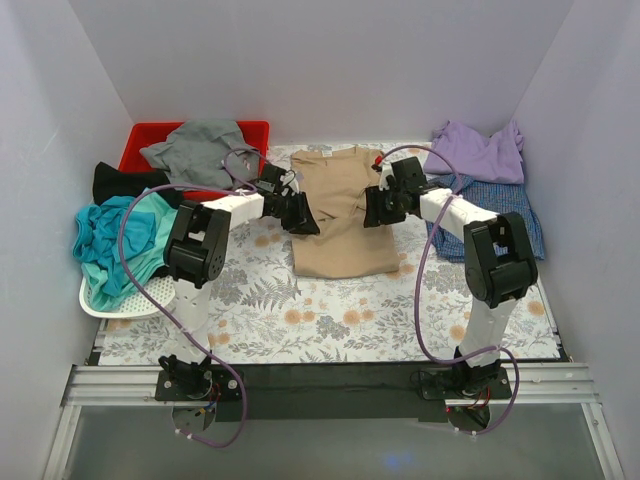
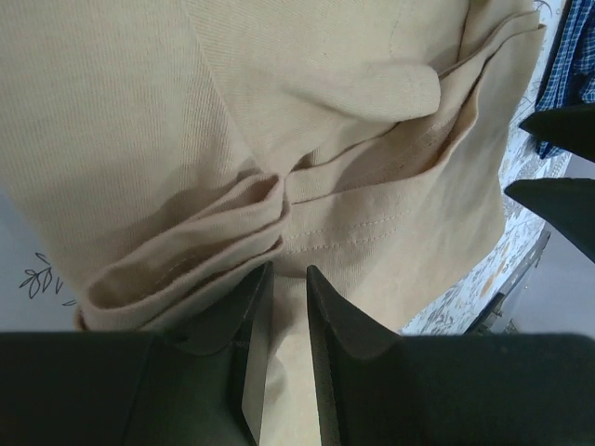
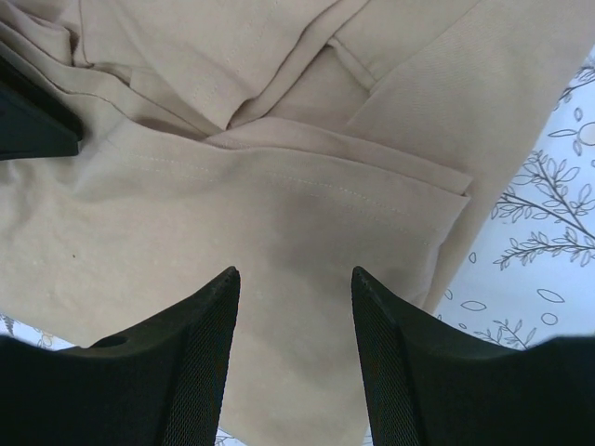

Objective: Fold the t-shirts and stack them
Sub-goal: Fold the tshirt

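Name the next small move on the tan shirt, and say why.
Probably lower and close the right claw on the edge of the tan t-shirt: its jaws stand open over the cloth, while the left claw sits nearly shut at the opposite side.

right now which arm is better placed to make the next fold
probably left: the left gripper sits, jaws narrow, at the bunched sleeve fold of the tan t-shirt; the right gripper hangs open over flat cloth

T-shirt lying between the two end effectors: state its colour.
The t-shirt is plain tan-beige, shown best in the top external view.
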